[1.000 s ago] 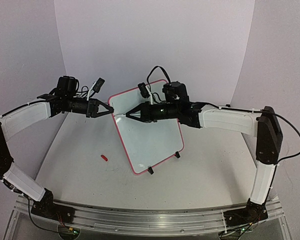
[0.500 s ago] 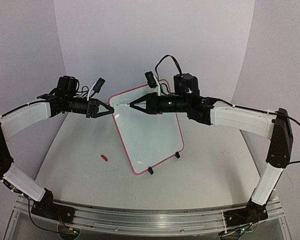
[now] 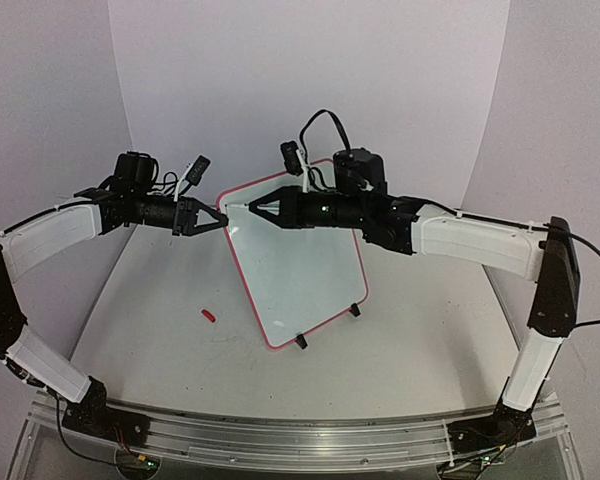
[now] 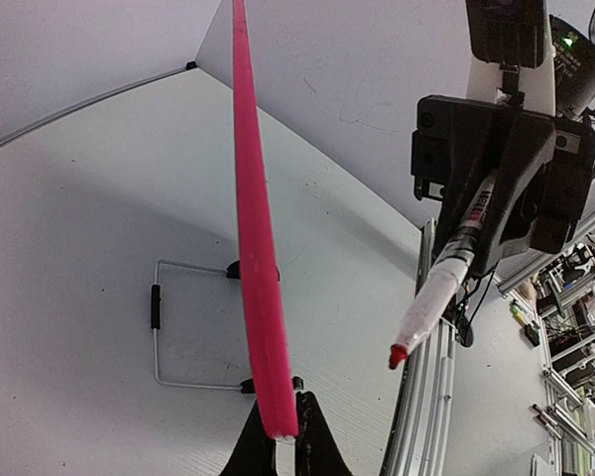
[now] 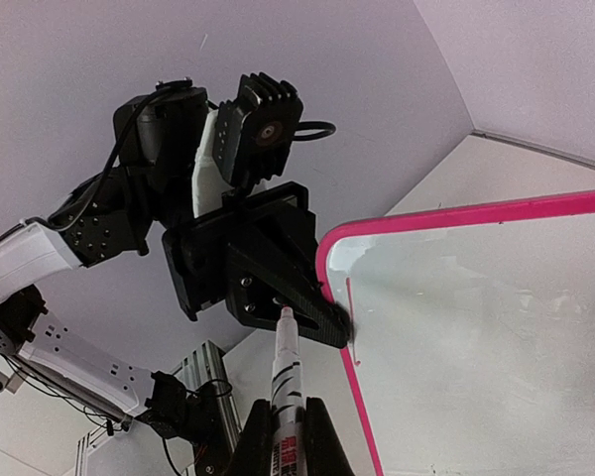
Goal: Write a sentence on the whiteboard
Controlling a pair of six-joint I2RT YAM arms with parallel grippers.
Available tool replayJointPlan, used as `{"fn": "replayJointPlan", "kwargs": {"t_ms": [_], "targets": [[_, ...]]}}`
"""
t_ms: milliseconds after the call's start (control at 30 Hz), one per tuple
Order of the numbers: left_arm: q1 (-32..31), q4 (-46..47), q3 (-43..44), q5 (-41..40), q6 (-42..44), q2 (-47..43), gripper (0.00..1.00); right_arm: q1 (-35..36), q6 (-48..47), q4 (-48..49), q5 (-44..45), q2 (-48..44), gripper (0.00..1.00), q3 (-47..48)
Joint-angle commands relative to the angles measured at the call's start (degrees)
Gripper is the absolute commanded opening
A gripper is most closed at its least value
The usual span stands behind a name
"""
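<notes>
The whiteboard (image 3: pixel 305 280) stands tilted mid-table. The left gripper (image 3: pixel 218 216) is clamped on its rim at the ten o'clock corner, likely bracing it. The right gripper (image 3: pixel 253 207), closed around the marker (image 3: pixel 239 207), aims the tip there. No sentence shows yet.

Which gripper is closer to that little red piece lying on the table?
Left. The left gripper, shut on the whiteboard's corner, is above and beyond the red piece; the right gripper, holding the marker, is farther right, facing the board.

Whiteboard (image 3: pixel 302 275) and red cap (image 3: pixel 209 315) on table (image 3: pixel 420 345)
</notes>
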Motion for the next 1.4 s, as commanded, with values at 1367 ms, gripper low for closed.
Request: {"fn": "replayJointPlan", "kwargs": {"t_ms": [1367], "targets": [[-1.1, -1.0, -0.8, 0.5, 2.9, -1.2, 0.0, 1.0, -1.2, 0.6, 5.6, 1.5, 0.0, -0.1]]}}
